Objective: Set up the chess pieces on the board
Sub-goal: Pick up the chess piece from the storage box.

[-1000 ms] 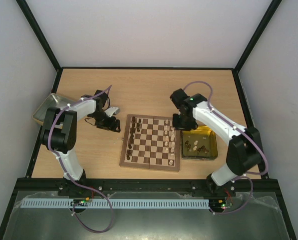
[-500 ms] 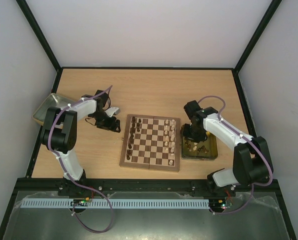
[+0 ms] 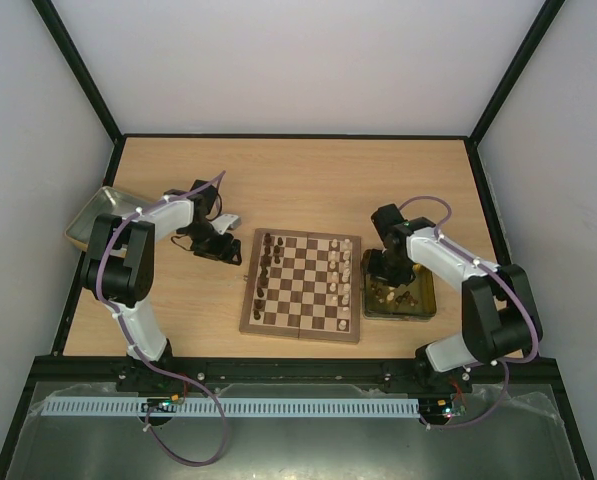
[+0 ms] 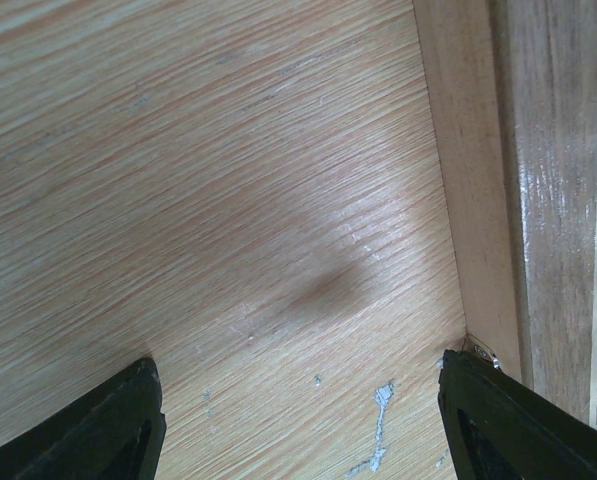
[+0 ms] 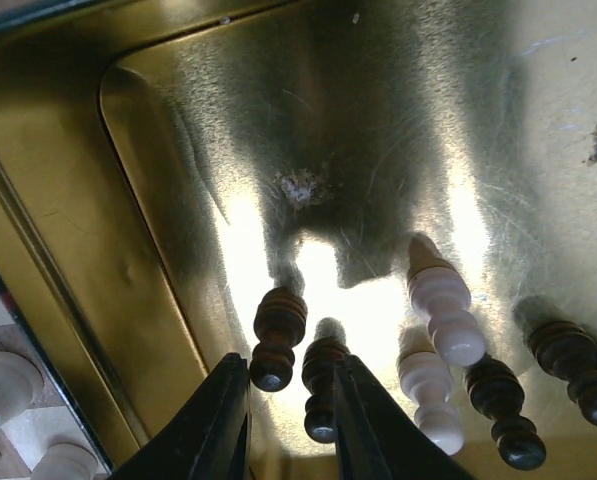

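Observation:
The board (image 3: 300, 333) lies mid-table with dark pieces (image 3: 265, 270) along its left side and cream pieces (image 3: 345, 268) along its right. My right gripper (image 3: 386, 272) is low inside the yellowish tray (image 3: 426, 300). In the right wrist view the gripper (image 5: 290, 400) is partly open, with two upright dark pieces (image 5: 278, 338) standing between its fingers. Cream pieces (image 5: 440, 300) and more dark ones (image 5: 498, 395) stand to their right. My left gripper (image 3: 223, 250) is open and empty over bare table (image 4: 228, 200), beside the board's left edge (image 4: 548, 200).
A grey metal tray (image 3: 90, 215) sits at the table's far left edge. The yellowish tray's wall (image 5: 68, 250) rises just left of my right fingers. Cream pieces on the board (image 5: 3, 385) show beyond that wall.
My right gripper has moved from the board's far right corner to the yellowish tray and dropped down among the loose pieces. The left arm has not moved.

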`<action>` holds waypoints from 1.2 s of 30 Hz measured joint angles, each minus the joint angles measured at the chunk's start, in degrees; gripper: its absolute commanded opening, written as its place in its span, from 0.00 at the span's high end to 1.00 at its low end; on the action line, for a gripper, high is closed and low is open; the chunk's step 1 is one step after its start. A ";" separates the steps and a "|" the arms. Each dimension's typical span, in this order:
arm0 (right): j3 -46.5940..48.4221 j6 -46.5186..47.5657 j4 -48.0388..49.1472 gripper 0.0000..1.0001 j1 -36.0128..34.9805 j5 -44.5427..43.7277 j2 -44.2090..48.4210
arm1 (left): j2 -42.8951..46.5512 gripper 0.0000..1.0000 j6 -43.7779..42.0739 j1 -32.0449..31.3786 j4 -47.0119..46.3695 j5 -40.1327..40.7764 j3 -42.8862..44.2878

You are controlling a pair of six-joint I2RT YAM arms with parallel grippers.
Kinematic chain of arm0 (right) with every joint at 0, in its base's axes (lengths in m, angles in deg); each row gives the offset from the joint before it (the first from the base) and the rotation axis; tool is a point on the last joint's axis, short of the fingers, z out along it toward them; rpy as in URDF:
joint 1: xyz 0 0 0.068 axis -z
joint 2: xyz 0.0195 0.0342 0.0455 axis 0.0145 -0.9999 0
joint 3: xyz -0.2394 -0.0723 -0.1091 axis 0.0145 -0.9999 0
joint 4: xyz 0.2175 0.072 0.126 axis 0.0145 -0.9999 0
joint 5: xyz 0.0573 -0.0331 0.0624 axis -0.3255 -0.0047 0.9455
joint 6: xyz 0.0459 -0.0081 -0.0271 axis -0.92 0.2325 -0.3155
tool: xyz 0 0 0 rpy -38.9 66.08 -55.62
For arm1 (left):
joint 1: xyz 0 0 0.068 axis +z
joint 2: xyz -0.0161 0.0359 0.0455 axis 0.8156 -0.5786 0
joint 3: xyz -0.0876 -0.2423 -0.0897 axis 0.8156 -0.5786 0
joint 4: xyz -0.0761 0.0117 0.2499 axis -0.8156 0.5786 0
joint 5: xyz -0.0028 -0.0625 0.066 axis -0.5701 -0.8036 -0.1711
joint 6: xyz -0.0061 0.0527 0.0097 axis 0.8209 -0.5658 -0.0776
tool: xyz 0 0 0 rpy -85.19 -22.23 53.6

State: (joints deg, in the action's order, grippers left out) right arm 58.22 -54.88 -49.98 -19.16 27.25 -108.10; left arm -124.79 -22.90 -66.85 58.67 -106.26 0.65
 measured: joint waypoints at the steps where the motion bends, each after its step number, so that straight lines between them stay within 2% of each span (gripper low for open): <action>1: -0.09 0.13 0.17 0.78 0.07 0.07 -0.11 | 0.00 0.24 0.00 0.00 0.00 0.00 0.00; 10: -1.09 0.98 1.75 0.79 0.11 0.85 -1.20 | 0.00 0.24 0.02 -0.02 0.00 0.02 0.00; 17: -1.11 1.75 2.69 0.93 0.11 1.38 -2.97 | 0.00 0.24 0.02 -0.07 0.02 0.09 0.02; 24: 0.09 2.58 0.79 0.94 0.11 -0.20 -2.97 | -0.07 0.24 0.02 -0.11 0.07 0.11 0.09; 31: 6.91 3.58 -5.79 0.95 0.09 -2.49 -1.97 | -0.07 0.24 0.02 -0.11 0.09 0.17 0.11; 36: 17.29 3.41 -11.37 0.95 -3.72 -3.67 -2.32 | -0.09 0.24 0.02 -0.11 0.09 0.17 0.11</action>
State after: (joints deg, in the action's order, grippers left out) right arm 75.51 -51.47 -61.34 -22.87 23.57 -110.42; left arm -124.88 -22.88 -66.96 58.76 -106.08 0.76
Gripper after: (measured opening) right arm 0.072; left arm 0.759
